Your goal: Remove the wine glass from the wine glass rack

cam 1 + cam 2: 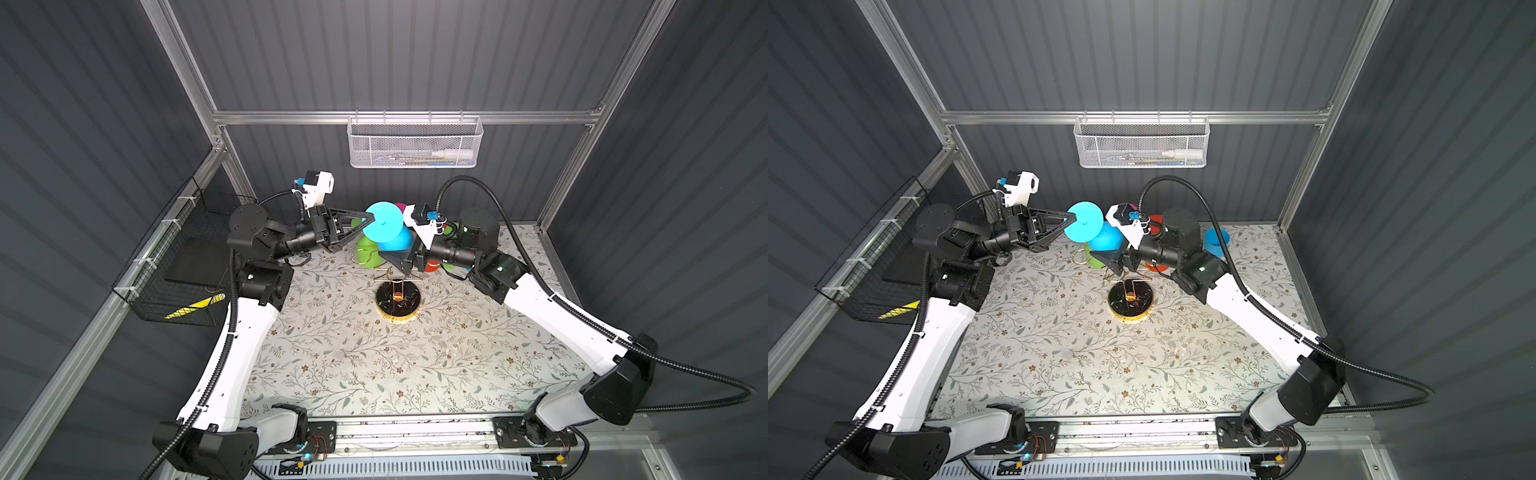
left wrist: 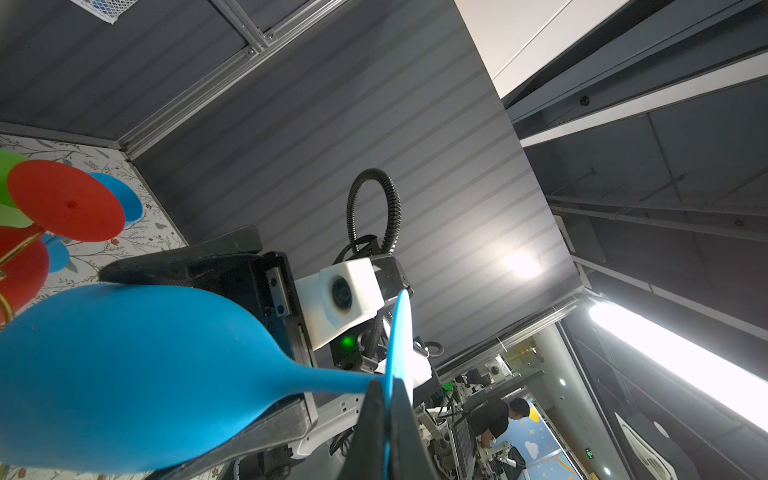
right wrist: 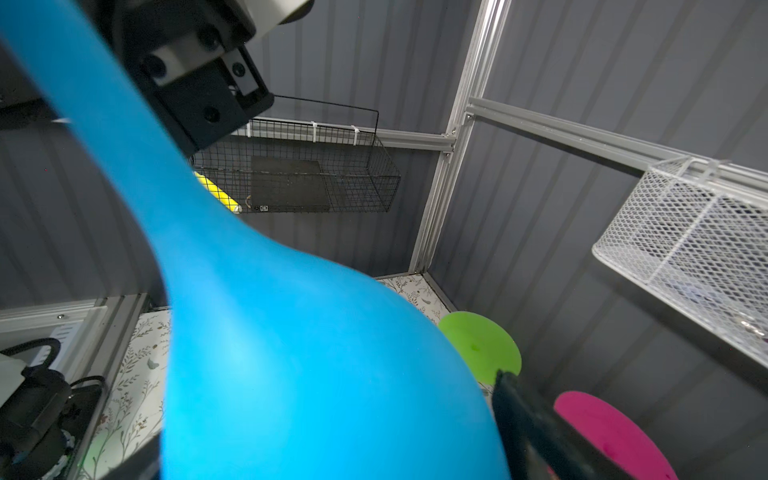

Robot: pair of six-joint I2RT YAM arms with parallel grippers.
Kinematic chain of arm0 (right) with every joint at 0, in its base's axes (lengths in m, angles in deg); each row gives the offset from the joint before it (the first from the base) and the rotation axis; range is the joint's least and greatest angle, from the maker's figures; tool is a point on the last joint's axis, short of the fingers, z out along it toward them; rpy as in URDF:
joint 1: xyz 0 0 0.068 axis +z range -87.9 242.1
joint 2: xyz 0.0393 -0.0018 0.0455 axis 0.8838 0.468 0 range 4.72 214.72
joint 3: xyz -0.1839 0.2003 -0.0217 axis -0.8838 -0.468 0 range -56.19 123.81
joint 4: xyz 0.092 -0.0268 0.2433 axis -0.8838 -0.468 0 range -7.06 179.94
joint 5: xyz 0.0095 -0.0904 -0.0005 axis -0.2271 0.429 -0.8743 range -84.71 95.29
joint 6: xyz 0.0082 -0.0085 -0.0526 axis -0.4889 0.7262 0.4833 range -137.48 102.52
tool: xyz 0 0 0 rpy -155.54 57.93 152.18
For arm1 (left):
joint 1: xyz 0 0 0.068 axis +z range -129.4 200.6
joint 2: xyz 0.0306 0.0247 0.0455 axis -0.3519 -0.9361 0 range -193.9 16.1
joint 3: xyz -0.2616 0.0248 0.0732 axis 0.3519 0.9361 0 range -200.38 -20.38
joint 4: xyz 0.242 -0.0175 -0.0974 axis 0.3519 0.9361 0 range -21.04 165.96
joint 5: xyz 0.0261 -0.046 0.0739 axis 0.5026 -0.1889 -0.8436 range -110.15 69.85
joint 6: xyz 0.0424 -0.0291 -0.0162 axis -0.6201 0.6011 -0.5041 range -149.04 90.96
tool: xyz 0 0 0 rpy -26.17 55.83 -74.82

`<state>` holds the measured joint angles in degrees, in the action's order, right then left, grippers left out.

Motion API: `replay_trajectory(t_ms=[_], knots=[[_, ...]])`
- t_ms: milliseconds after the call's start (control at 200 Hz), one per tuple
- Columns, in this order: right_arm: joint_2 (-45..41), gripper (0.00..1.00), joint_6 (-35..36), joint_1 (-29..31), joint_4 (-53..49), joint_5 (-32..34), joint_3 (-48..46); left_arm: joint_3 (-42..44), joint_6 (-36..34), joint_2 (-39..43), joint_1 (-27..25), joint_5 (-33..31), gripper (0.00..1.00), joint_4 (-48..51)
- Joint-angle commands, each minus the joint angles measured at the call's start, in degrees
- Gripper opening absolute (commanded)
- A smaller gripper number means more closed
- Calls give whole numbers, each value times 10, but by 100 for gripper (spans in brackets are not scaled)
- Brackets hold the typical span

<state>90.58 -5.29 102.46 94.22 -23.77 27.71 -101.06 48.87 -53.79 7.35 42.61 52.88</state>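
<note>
tug-of-war risk here
left claw [image 1: 368, 217] clamps the blue wine glass [image 1: 386, 224] by its foot, over the rack [image 1: 390, 311]; right claw [image 1: 395, 246] straddles its bowl, grip unclear. mismatched pulls could strain the glass.

1. I'm watching both top views looking steeply down from high above the near edge toward the far wall, sharing nearly the whole table [image 1: 374, 374].
2. My left wrist camera is pointing rightward and upward, close against the blue wine glass [image 2: 124, 374].
3. My right wrist camera is facing the far-left corner, crowding that same glass.
</note>
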Motion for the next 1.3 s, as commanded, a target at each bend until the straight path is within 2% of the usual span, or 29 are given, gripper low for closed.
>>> replay_trajectory(t_ms=[0,165,250,350,410,455,580,620,650,720,855,990,1181,1296], knots=[[-11,84,-13,8,3,12,-9,12,-1,-2,-3,4,0,-36],[-29,76,-19,11,5,19,-29,13,-5,-4,-3,-2,0,-40],[-42,75,-33,12,1,23,-40,13,-14,-5,-3,-5,8,-36],[-62,73,-56,13,-15,32,-48,7,-58,-1,-3,-14,36,1],[-78,71,-71,12,-38,44,-51,2,-111,4,-3,-24,48,48],[-91,70,-80,12,-60,55,-54,-18,-165,10,-3,-40,52,99],[-134,69,-102,12,-142,87,-61,-45,-386,31,-3,-143,54,272],[-147,68,-109,12,-170,92,-61,-31,-425,41,-3,-176,55,272],[-156,68,-114,13,-193,119,-60,-17,-451,47,-3,-196,56,263],[-169,67,-124,12,-249,137,-51,32,-494,60,-3,-223,56,217],[-184,65,-140,12,-339,153,-34,58,-564,55,-4,-225,55,168],[-181,64,-148,12,-406,162,-5,83,-686,67,-11,-227,53,133],[-169,62,-156,13,-441,158,16,125,-852,90,-30,-226,50,79],[-158,62,-164,12,-449,152,29,131,-914,87,-48,-227,49,74]])
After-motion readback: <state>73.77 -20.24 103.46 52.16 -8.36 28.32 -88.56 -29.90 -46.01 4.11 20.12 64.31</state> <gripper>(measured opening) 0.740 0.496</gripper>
